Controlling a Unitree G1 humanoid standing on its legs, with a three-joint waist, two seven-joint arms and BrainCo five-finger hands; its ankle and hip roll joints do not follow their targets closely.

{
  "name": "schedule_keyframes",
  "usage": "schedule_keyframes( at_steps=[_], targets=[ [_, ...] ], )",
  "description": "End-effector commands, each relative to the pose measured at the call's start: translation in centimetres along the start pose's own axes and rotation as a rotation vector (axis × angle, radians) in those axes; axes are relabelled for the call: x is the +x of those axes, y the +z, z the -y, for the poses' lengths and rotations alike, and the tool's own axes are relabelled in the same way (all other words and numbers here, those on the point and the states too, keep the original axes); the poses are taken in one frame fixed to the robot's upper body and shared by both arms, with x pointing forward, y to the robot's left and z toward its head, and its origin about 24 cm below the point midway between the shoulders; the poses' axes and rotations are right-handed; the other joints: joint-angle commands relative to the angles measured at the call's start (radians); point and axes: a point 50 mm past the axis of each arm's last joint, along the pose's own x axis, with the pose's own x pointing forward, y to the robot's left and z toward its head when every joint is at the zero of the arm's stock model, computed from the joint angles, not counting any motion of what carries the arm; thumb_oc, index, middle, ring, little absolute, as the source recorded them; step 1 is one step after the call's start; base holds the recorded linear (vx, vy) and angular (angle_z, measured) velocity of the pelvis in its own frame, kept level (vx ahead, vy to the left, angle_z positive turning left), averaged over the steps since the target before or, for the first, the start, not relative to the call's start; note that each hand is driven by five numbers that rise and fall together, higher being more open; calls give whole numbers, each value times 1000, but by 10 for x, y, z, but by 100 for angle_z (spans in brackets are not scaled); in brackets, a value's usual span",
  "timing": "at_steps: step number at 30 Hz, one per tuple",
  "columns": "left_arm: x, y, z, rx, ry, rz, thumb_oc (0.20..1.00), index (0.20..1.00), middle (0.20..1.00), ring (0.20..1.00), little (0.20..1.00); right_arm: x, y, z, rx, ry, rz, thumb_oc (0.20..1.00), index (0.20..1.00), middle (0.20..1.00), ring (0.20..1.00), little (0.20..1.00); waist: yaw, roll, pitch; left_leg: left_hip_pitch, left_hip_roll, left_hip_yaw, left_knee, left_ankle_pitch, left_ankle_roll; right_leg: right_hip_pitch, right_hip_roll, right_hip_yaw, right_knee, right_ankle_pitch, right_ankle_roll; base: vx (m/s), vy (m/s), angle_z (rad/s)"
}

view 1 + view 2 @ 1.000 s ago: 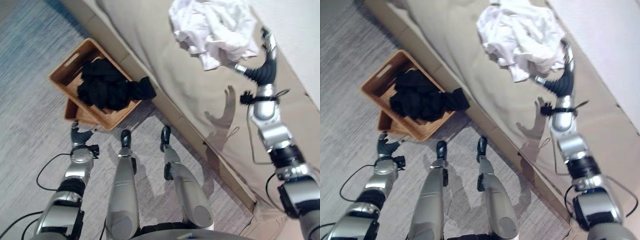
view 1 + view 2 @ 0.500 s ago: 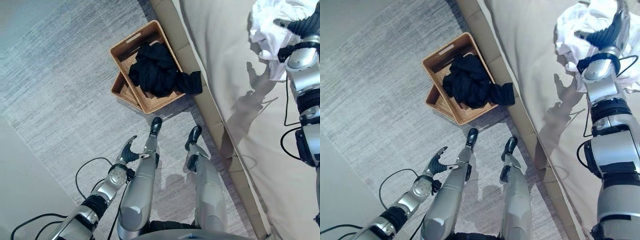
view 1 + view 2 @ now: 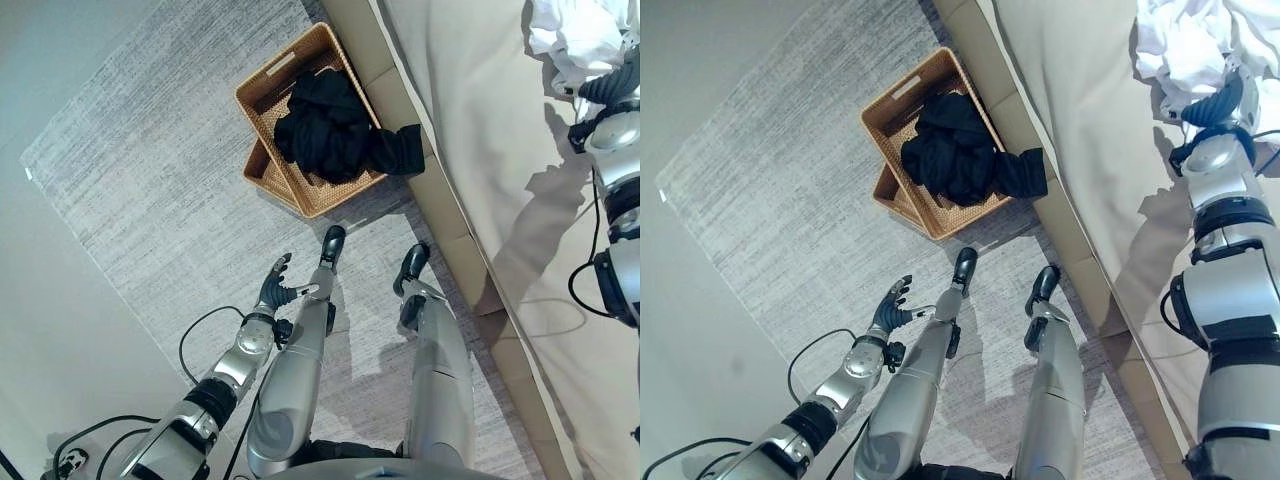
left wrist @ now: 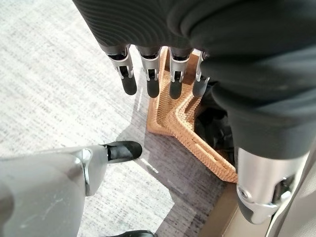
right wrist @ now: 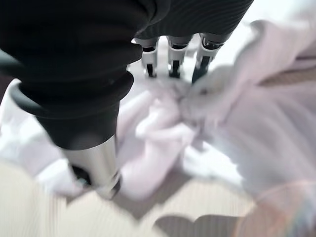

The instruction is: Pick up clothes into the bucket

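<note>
A: Fingers (image 5: 172,63) of the right hand (image 3: 1217,108) reach at a slant into the white clothes (image 3: 1185,45); the wrist view shows the tips touching the crumpled cloth with no fold yet curled in, so the hand reads as spread and holding nothing.

B: And the pile's place?

A: On the beige bed (image 3: 480,120), at its far end and well back from the edge that faces the floor. The wicker bucket (image 3: 272,92) stands on the grey carpet (image 3: 150,200) just beside that edge, already carrying a black garment (image 3: 335,135), one sleeve of which hangs over the rim.

B: Likely faults?

A: Judged from this reach: the fingers may close on a single loose fold, so that the bundle trails or drops on the carry to the bucket, which lies well apart. The draped sleeve could also slide out.

B: The left hand (image 3: 279,290)?

A: Well above the carpet near the bucket's corner, fingers relaxed and straight, holding nothing.

B: Change against the frame half a second earlier?

A: The whole view has shifted, so the camera moved; the right hand remains at the pile.
</note>
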Motion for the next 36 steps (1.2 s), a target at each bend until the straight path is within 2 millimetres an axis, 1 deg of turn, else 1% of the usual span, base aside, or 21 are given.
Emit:
schedule_keyframes(
  at_steps=[1, 4, 5, 6, 7, 8, 9, 10, 11, 12, 14, 15, 17, 23, 26, 27, 28, 30, 32, 35, 36],
  targets=[
    [0, -3, 13, -45, -13, -28, 1000, 1000, 1000, 1000, 1000, 1, -41, 29, -153, -50, -148, 200, 200, 200, 200, 200, -46, 74, -12, 23, 53, -9, -5, 1, -14, 53, 1, 11, -16, 15, 69, 0, 0, 0],
    [1, -5, 12, -25, -4, -36, 1000, 1000, 1000, 1000, 1000, 6, -18, 34, -109, -94, -64, 200, 200, 200, 200, 200, -59, 62, -12, 46, 58, -6, -12, 2, -17, 72, 9, 17, -27, 19, 70, -21, -12, -3],
    [2, -4, 11, -23, 2, -34, 1000, 1000, 1000, 1000, 1000, 8, -5, 37, -83, -121, -12, 200, 200, 200, 200, 200, -66, 54, -12, 56, 60, -4, -14, 1, -19, 85, 12, 18, -34, 22, 71, -44, -16, -10],
    [2, -3, 9, -18, 10, -26, 1000, 1000, 1000, 1000, 1000, 9, 20, 42, -58, -153, 95, 200, 200, 200, 200, 200, -81, 38, -12, 78, 63, -2, -15, -1, -22, 111, 16, 20, -47, 29, 71, -33, -9, -8],
    [2, -3, 9, -18, 10, -26, 1000, 1000, 1000, 1000, 1000, 9, 20, 42, -58, -153, 95, 200, 200, 200, 200, 200, -81, 38, -12, 78, 63, -2, -15, -1, -22, 112, 16, 20, -48, 29, 71, -50, -1, -6],
    [3, 0, 7, -9, 13, -7, 1000, 1000, 1000, 1000, 1000, 9, 43, 50, -30, -209, 190, 200, 200, 200, 200, 200, -91, 24, -12, 102, 65, -1, -14, -4, -24, 145, 19, 23, -62, 33, 72, 0, 0, 0],
    [3, 0, 7, -9, 13, -7, 1000, 1000, 1000, 1000, 1000, 9, 43, 50, -30, -209, 190, 200, 200, 200, 200, 200, -91, 25, -12, 102, 65, -1, -14, -4, -24, 147, 19, 22, -64, 34, 72, -39, 3, -6],
    [3, 0, 4, -4, 21, 0, 1000, 1000, 1000, 1000, 1000, 8, 57, 54, -21, -230, 245, 200, 200, 200, 200, 200, -96, 16, -12, 115, 65, -1, -14, -6, -25, 162, 21, 23, -71, 37, 72, -26, 28, -5],
    [3, 1, 0, 7, 32, 8, 1000, 1000, 1000, 1000, 1000, 5, 81, 70, 20, -301, 346, 200, 200, 200, 200, 200, -106, 0, -12, 142, 67, 4, -11, -12, -25, 196, 22, 22, -86, 42, 73, -26, 28, -5],
    [3, 0, 0, 8, 32, 7, 1000, 1000, 1000, 1000, 1000, 5, 81, 70, 20, -300, 345, 200, 200, 200, 200, 200, -106, 0, -12, 143, 67, 4, -11, -12, -25, 198, 23, 22, -87, 43, 73, -24, 36, -9],
    [2, -1, -4, 21, 41, 9, 1000, 1000, 1000, 1000, 1000, 2, 95, 85, 39, -358, 404, 200, 200, 200, 200, 200, -111, -15, -12, 178, 68, 3, -8, -19, -27, 249, 27, 21, -111, 50, 73, -19, 17, -10],
    [1, -1, -6, 24, 42, 16, 1000, 1000, 1000, 1000, 1000, 1, 98, 89, 50, -378, 419, 200, 200, 200, 200, 200, -113, -20, -12, 191, 67, 4, -7, -22, -27, 268, 28, 19, -121, 54, 74, -19, 24, -5],
    [0, -4, -14, 31, 65, 10, 1000, 1000, 1000, 1000, 1000, -3, 110, 106, 89, -445, 471, 200, 200, 200, 200, 200, -119, -38, -12, 230, 68, 5, -4, -30, -28, 326, 33, 18, -151, 66, 77, -12, 39, -2],
    [-6, -13, -30, 27, 117, -10, 1000, 1000, 1000, 1000, 1000, -16, 116, 130, 155, -565, 556, 200, 200, 200, 200, 200, -123, -75, -12, 332, 66, 13, 1, -48, -21, 463, 42, 14, -226, 100, 85, -5, 58, -2],
    [-10, -13, -37, 62, 111, 7, 1000, 1000, 1000, 1000, 1000, -23, 119, 139, 170, -621, 595, 200, 200, 200, 200, 200, -122, -95, -44, 379, 65, 20, 3, -71, -16, 523, 42, 13, -257, 107, 92, 55, 80, -4],
    [-12, -10, -41, 89, 102, 31, 1000, 1000, 1000, 1000, 1000, -26, 120, 141, 175, -642, 614, 200, 200, 200, 200, 200, -122, -105, -73, 405, 65, 27, -2, -79, -12, 555, 43, 14, -279, 113, 97, 47, 83, -8],
    [-12, -10, -41, 91, 102, 31, 1000, 1000, 1000, 1000, 1000, -26, 119, 141, 176, -643, 613, 200, 200, 200, 200, 200, -122, -106, -74, 402, 65, 26, -4, -73, -11, 555, 43, 13, -284, 120, 97, 35, 90, -6],
    [-13, -1, -45, 111, 86, 82, 1000, 1000, 1000, 1000, 1000, -28, 119, 143, 187, -655, 624, 200, 200, 200, 200, 200, -124, -116, -103, 427, 62, 32, -10, -80, -8, 584, 44, 14, -304, 127, 102, 37, 81, -6],
    [-13, 13, -49, 102, 65, 141, 1000, 1000, 1000, 1000, 1000, -33, 125, 144, 191, -653, 664, 200, 200, 200, 200, 200, -128, -127, -139, 455, 62, 40, -24, -86, -5, 613, 46, 14, -331, 136, 107, 73, 75, -5],
    [-11, 39, -54, 111, 33, 257, 1000, 1000, 1000, 1000, 1000, -36, 132, 143, 216, -653, 697, 200, 200, 200, 200, 200, -135, -141, -193, 499, 65, 59, -46, -96, 0, 658, 52, 19, -374, 146, 115, 86, 68, -11],
    [-11, 53, -54, 120, 19, 315, 1000, 1000, 1000, 1000, 1000, -38, 137, 141, 232, -652, 716, 200, 200, 200, 200, 200, -135, -145, -211, 518, 67, 67, -50, -108, 0, 679, 57, 21, -390, 143, 117, 95, 67, -17]
  ],
)
